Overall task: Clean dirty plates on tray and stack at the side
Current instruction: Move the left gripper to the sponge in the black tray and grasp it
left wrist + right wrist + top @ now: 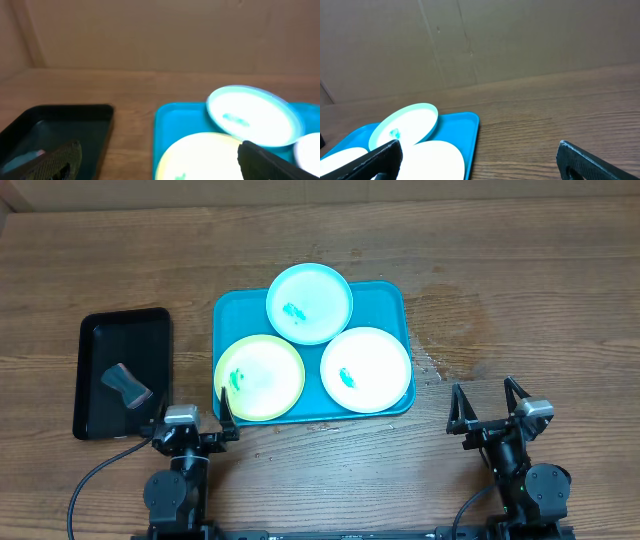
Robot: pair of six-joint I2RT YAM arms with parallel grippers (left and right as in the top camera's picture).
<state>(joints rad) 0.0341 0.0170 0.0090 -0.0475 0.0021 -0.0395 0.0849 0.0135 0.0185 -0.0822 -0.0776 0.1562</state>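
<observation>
A turquoise tray (388,302) lies mid-table and holds three plates. The light blue plate (309,302) is at the back, leaning on the other two, with a green smear. The yellow-green plate (259,377) is front left, smeared at its left edge. The white plate (366,369) is front right, with a small smear. My left gripper (192,406) is open and empty at the tray's front left corner. My right gripper (489,403) is open and empty on bare wood right of the tray. The left wrist view shows the tray (175,125); the right wrist view shows the tray (465,130) too.
A smaller black tray (100,340) lies left of the turquoise tray and holds a grey sponge-like block (126,384). A faint wet stain (455,315) marks the wood right of the tray. A cardboard wall stands behind the table.
</observation>
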